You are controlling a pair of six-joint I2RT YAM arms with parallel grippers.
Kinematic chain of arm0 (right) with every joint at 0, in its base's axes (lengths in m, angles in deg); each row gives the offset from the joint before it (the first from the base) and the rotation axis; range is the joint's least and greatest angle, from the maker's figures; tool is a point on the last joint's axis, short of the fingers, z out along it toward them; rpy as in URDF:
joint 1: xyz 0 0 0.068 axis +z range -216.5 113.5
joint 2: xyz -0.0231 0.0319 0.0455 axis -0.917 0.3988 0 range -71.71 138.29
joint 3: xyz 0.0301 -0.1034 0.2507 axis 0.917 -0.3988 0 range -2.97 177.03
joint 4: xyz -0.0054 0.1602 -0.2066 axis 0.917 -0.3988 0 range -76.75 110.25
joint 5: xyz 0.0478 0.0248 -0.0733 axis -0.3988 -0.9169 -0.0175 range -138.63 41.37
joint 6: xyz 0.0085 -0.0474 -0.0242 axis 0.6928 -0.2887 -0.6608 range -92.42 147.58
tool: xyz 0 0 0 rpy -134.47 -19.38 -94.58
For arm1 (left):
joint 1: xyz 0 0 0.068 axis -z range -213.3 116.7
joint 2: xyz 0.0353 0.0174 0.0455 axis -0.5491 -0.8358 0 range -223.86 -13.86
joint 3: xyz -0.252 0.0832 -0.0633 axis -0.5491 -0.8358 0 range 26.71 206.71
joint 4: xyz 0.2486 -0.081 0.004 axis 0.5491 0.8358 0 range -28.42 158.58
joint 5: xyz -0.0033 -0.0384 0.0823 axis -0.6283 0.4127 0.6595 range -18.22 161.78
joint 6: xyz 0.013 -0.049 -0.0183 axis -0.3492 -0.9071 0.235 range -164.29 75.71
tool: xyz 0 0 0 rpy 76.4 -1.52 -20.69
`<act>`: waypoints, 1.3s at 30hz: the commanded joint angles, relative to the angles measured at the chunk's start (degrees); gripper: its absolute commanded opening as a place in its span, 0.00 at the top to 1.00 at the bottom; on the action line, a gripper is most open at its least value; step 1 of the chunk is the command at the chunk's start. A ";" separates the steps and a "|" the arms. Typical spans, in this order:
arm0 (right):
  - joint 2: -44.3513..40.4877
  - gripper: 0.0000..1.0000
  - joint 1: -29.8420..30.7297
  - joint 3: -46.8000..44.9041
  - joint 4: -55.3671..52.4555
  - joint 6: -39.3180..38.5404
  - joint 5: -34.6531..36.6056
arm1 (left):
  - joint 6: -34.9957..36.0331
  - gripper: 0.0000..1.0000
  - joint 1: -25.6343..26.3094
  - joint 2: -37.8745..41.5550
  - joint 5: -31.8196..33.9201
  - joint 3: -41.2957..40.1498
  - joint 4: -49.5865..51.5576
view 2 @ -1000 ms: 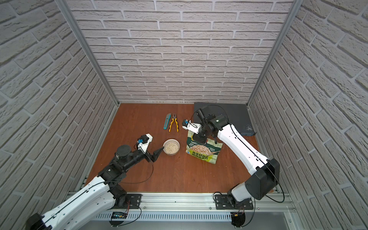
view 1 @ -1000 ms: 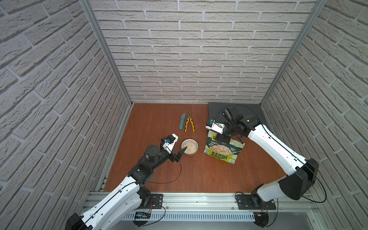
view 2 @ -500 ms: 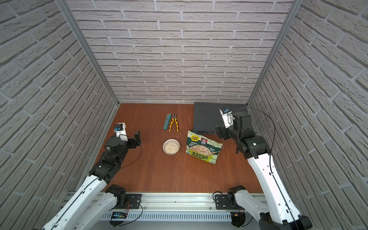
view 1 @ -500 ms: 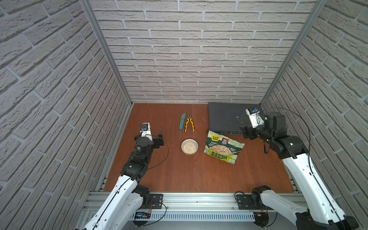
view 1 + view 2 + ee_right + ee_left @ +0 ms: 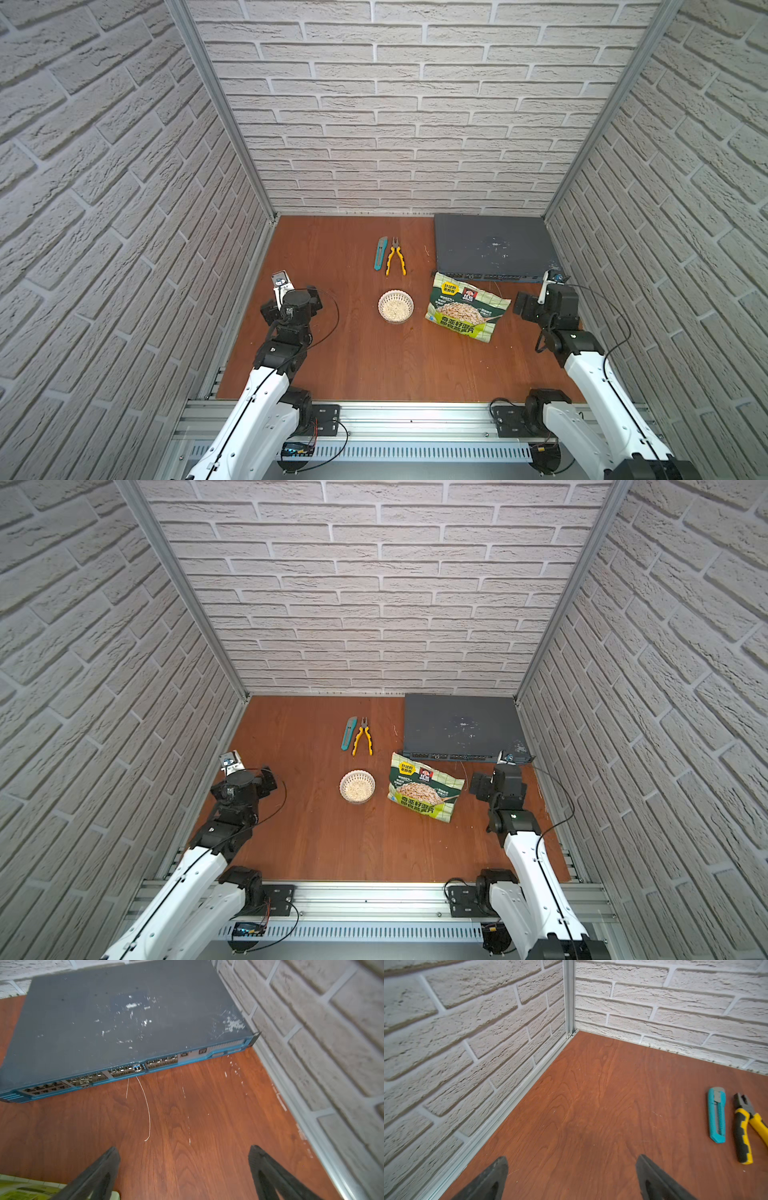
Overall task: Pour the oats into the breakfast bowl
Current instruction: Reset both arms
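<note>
The pouch (image 5: 467, 313) lay flat on the desk (image 5: 353, 365) between the breakfast bowl (image 5: 410, 300), holding oats (image 5: 395, 310), and the right end effector (image 5: 185, 1159), which stood much nearer it than the left end effector (image 5: 571, 1167), both with jaws spread wide and empty.

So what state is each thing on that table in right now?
Bowl, upright, holding oats.
Oat bag, lying flat, picture up, nothing holding it.
Left tool, open, empty.
Right tool, open, empty.
Pliers, lying flat, handles spread.
Box cutter, lying flat beside the pliers.
Grey box, lying flat, top scuffed.
</note>
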 commanded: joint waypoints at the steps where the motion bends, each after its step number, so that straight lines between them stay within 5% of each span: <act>1: 4.25 0.00 -0.10 -4.56 19.41 3.64 -1.27 | 0.87 0.02 -1.37 0.78 1.92 -2.51 -5.78; 7: 17.26 0.00 0.33 -12.32 47.71 0.05 -3.30 | 2.35 0.02 -5.76 -5.96 0.90 -5.49 -14.81; 12: 25.08 0.00 1.70 -10.62 56.61 -3.90 -4.55 | 6.45 0.02 -9.30 -14.39 -2.29 -9.52 -27.78; 20: 38.99 0.01 2.10 -9.79 70.26 -6.94 -5.74 | 10.56 0.02 -14.03 -26.56 -17.40 -11.06 -44.83; 26: 38.73 0.00 2.09 -4.88 60.11 -6.64 -4.96 | 12.30 0.02 -15.16 -35.34 -22.67 -7.80 -52.11; 30: 39.09 0.00 2.09 -4.56 60.11 -6.62 -4.95 | 12.38 0.02 -16.30 -37.15 -26.99 -5.30 -48.84; 39: 38.92 0.00 2.10 -4.45 59.80 -6.67 -4.89 | 12.94 0.02 -14.79 -42.55 -31.57 -7.89 -60.57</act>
